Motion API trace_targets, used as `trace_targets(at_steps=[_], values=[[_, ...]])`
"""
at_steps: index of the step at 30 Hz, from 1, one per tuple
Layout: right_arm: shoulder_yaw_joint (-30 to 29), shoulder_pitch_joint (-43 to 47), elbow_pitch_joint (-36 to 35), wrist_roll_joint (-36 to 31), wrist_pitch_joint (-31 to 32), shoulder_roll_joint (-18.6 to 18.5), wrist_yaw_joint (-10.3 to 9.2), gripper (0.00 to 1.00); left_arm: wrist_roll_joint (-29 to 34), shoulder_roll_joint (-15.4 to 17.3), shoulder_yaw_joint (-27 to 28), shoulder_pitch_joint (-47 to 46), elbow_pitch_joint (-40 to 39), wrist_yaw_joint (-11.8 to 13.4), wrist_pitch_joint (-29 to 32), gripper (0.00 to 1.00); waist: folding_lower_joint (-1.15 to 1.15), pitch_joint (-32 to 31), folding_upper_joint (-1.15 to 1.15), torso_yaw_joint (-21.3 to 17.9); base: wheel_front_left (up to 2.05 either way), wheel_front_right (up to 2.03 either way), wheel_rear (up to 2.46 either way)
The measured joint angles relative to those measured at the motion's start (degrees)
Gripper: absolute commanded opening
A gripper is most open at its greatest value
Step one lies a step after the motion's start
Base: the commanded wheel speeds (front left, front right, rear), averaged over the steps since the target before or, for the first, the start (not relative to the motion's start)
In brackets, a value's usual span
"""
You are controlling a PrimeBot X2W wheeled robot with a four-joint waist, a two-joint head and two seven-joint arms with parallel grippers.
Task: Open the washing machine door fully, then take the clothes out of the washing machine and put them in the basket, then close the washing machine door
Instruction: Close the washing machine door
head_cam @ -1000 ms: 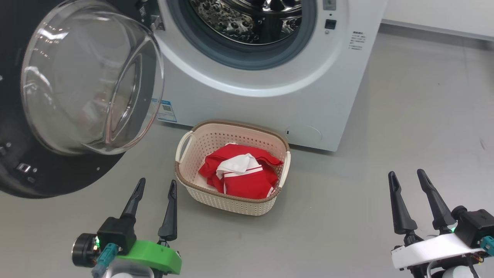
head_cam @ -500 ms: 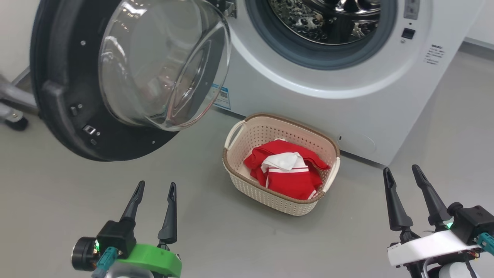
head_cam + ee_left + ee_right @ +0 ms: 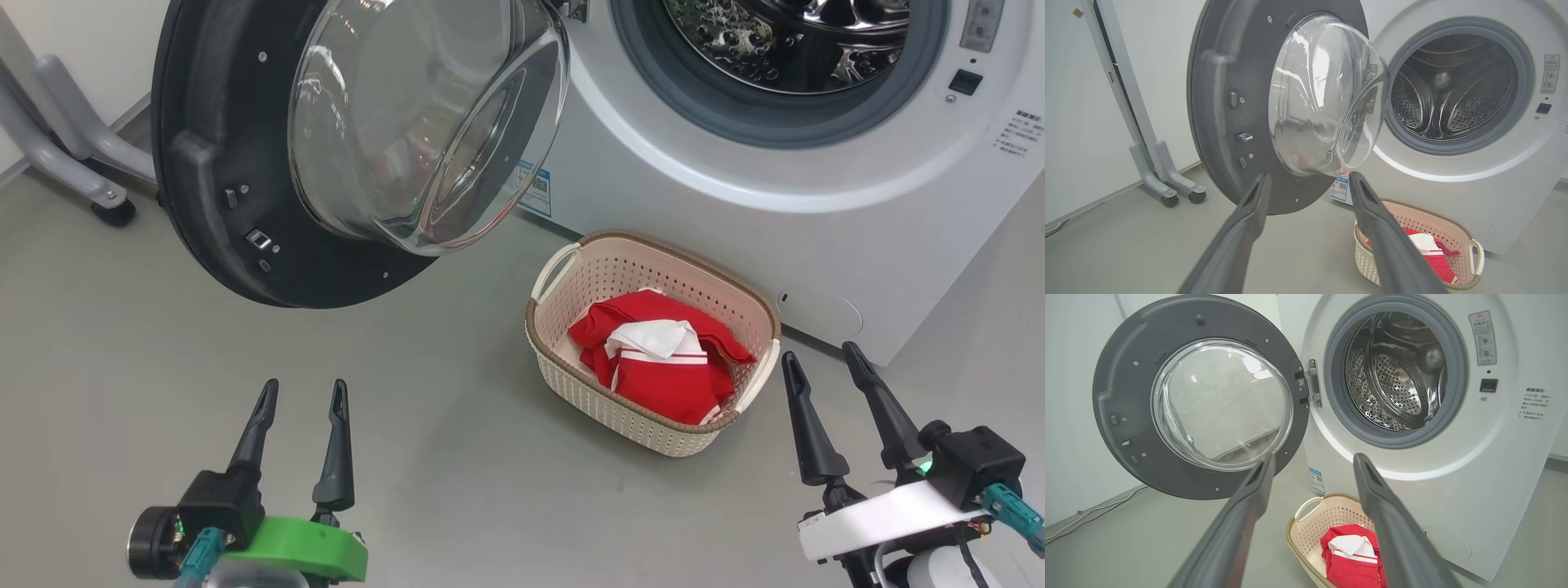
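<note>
Left of the washing machine (image 3: 653, 212), the washing machine door (image 3: 359, 139) is seen swung wide, up and ahead of the released left pincer (image 3: 304, 385), the nearer of the two, while the clothes (image 3: 661, 359) are seen heaped in the basket (image 3: 629, 416) near the released right pincer (image 3: 819, 353).

The machine (image 3: 653, 220) stands at the back right on the floor (image 3: 245, 359), with its door (image 3: 212, 163) hung out to the left from a hinge (image 3: 1312, 381) at the left edge of the opening, and the drum (image 3: 784, 49) lies to the right of the door. The basket (image 3: 620, 412) sits on the floor just before the machine, below the opening and right of the door, with the clothes (image 3: 661, 367) in it. A stand (image 3: 65, 155) is at the far left behind the door; the left gripper (image 3: 304, 385) hangs over the floor before the door, and the right gripper (image 3: 818, 353) just beside the basket's right end.
</note>
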Motion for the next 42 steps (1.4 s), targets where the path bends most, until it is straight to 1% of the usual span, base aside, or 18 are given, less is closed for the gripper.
trace_targets(at_steps=[17, 42], values=[[1.2, -1.3, 0.9, 0.0, 0.0, -0.6, 0.01, 1.00, 0.1, 0.0, 0.5, 1.0, -1.3, 0.5, 0.0, 1.00, 0.00, 0.1, 0.00, 0.2, 0.00, 0.00, 0.00], [1.3, -1.9, 1.2, 0.5, 0.0, -0.8, 0.01, 1.00, 0.2, 0.0, 0.5, 1.5, -2.4, 0.5, 0.0, 1.00, 0.00, 0.5, 0.00, 0.2, 0.00, 0.00, 0.00]])
